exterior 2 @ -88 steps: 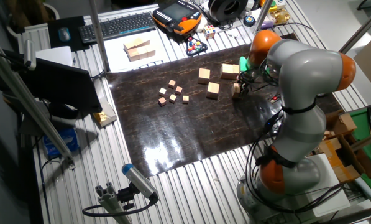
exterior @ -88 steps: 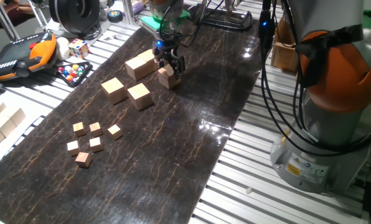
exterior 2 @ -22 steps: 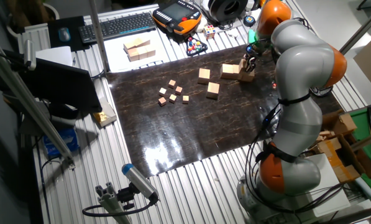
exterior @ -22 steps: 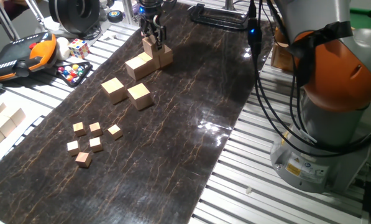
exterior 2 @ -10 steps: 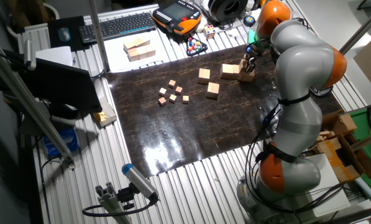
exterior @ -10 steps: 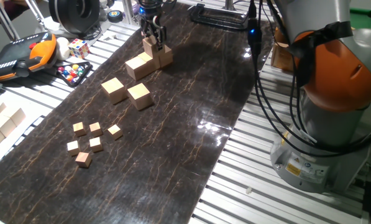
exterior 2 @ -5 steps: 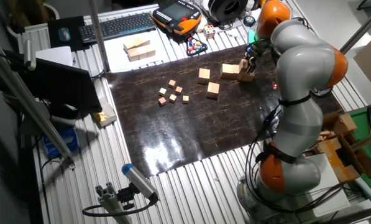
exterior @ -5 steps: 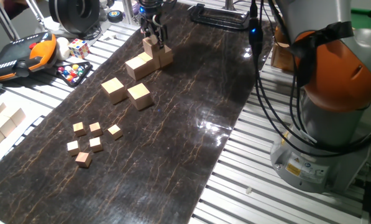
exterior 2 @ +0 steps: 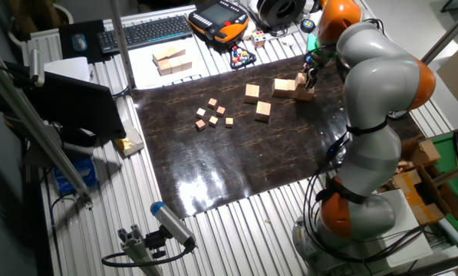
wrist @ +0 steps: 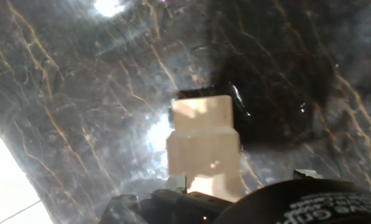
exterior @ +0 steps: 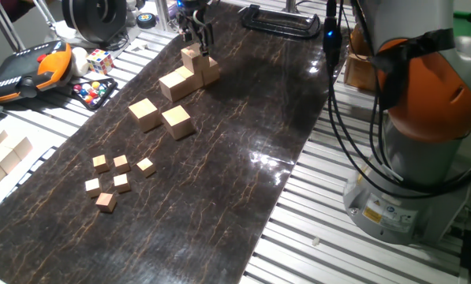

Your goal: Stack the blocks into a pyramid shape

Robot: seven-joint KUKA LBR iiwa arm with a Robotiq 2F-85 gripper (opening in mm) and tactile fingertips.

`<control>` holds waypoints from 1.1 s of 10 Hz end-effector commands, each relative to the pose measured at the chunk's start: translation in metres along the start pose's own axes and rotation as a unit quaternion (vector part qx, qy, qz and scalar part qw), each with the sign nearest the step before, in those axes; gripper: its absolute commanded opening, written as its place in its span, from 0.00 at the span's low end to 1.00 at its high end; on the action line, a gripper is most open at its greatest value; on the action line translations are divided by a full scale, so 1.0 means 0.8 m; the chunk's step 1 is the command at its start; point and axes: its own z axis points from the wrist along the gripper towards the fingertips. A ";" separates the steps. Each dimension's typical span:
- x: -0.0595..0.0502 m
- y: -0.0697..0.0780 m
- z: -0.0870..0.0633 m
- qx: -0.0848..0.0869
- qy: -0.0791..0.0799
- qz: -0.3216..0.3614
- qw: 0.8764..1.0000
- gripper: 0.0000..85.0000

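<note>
Clutter lines the table's left edge, far left of the jaws: an orange pendant point(exterior: 31, 67), a tray of coloured balls point(exterior: 93, 91), a puzzle cube point(exterior: 99, 60) and tan blocks on a sheet point(exterior: 1, 158). On the dark mat point(exterior: 219, 158), six small cubes point(exterior: 115, 180) lie well left of the gripper point(exterior: 197, 38), toward the camera. Nearer stand two loose blocks point(exterior: 161, 118), then a block pair point(exterior: 180, 82) just left of the jaws. Directly under the jaws a top block point(exterior: 192, 56) sits on a lower block point(exterior: 209, 71), its base touching the pair. A black clamp point(exterior: 276, 19) lies to the right, and the arm's orange-and-grey base point(exterior: 420, 118) stands far right, off the mat; nothing blocks the stack.

Half a second ago the fingers straddled the top block; now they have lifted clear of it, leaving it seated. The jaws are parted, holding nothing. The arm reaches across the mat's far end, wrist pointing straight down; the hand view looks down on the two stacked blocks point(wrist: 204, 146).
</note>
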 end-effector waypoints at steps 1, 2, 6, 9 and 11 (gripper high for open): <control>0.004 -0.005 -0.003 0.000 -0.002 0.002 1.000 1.00; 0.010 -0.010 -0.006 0.000 -0.002 0.004 1.000 1.00; 0.034 -0.041 -0.002 -0.009 0.002 0.003 1.000 1.00; 0.043 -0.054 0.004 -0.012 0.008 -0.048 0.999 1.00; 0.048 -0.060 0.009 -0.010 0.009 -0.085 0.996 1.00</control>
